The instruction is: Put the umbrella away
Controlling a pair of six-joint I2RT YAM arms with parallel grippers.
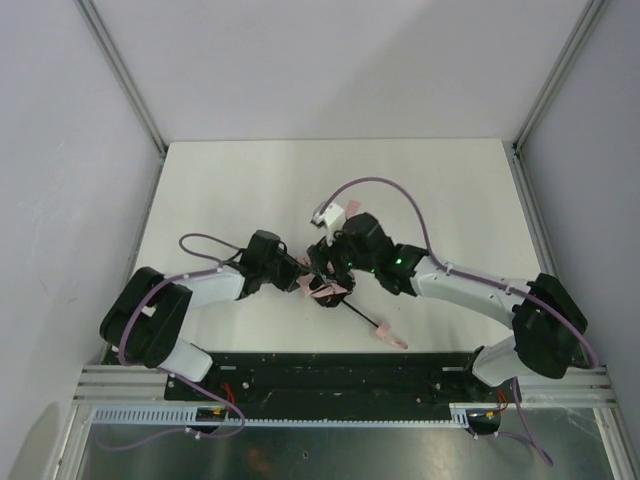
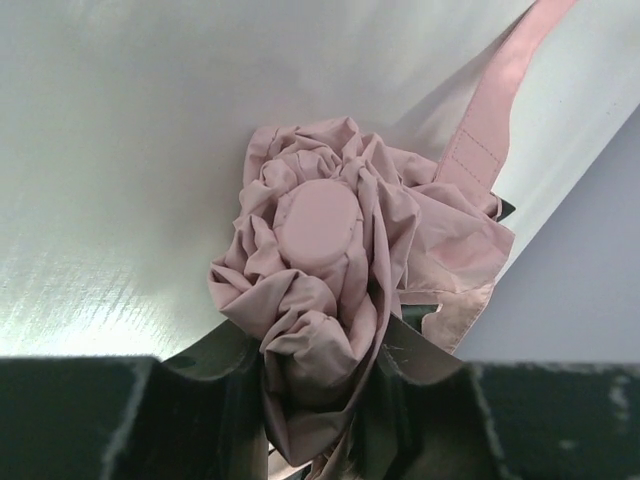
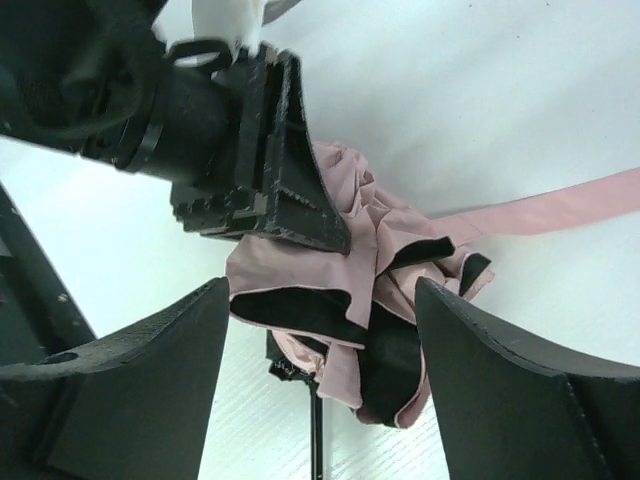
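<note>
Currently left end effector (image 2: 320,368) pinching umbrella (image 2: 318,225) by bunched canopy; right end effector (image 3: 322,325) spread, flanking it. Risk: grip slips, folds spring loose, closure strap (image 2: 488,130) snags.

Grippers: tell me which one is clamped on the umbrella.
The left gripper: its fingers pinch the bunched pink fabric of the umbrella. The right gripper is open, its fingers spread apart beside the fabric.
</note>
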